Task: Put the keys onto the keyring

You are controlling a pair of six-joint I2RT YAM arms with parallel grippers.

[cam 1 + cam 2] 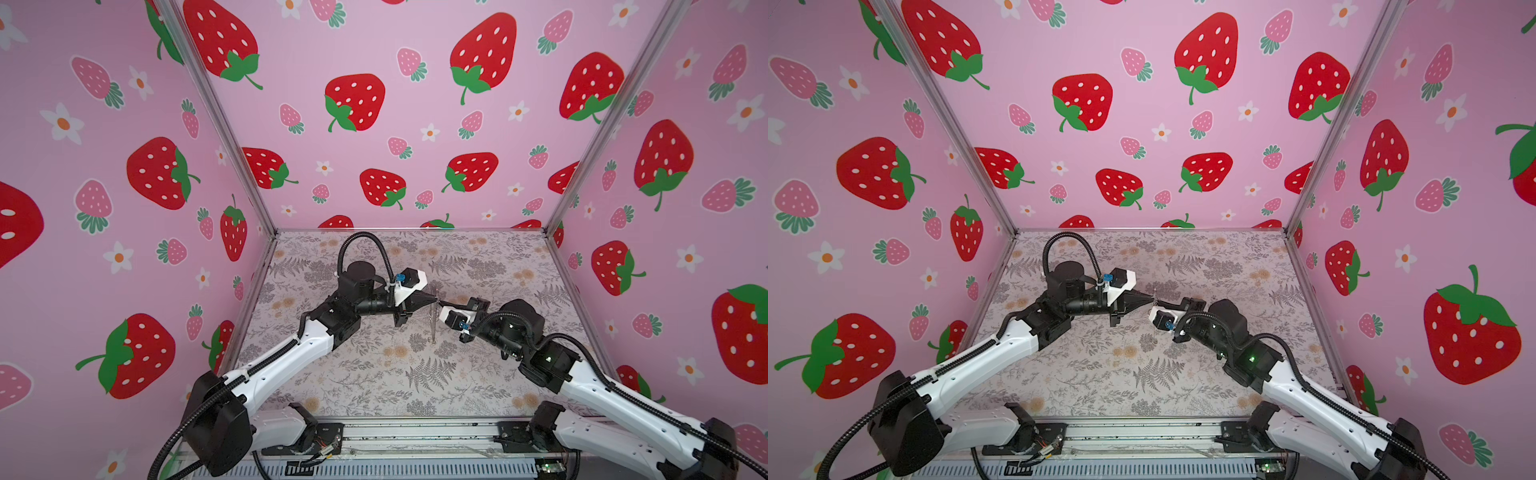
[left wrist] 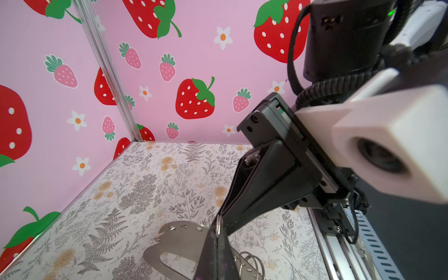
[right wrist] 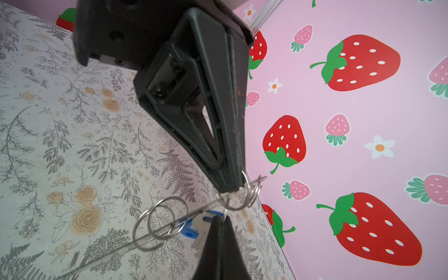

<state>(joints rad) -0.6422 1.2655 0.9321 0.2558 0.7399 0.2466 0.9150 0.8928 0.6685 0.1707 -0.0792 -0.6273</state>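
Both grippers meet tip to tip in mid-air above the table's middle. My left gripper (image 1: 434, 297) (image 2: 219, 229) is shut on the keyring (image 2: 180, 236), a grey curved strap with holes and metal rings (image 2: 253, 263). The strap hangs edge-on towards the table in both top views (image 1: 433, 326) (image 1: 1154, 328). My right gripper (image 1: 442, 303) (image 3: 219, 218) is shut right below the left gripper's tip (image 3: 235, 186). The silver key (image 3: 200, 224) with its blue tag (image 3: 188, 231) disappears between the right fingertips, beside a ring (image 3: 232, 204) that runs up to the left tip.
The floral table (image 1: 374, 374) is walled by strawberry-print panels on three sides, with aluminium posts (image 1: 582, 174) at the back corners. A metal rail (image 1: 415, 434) with both arm bases runs along the front edge.
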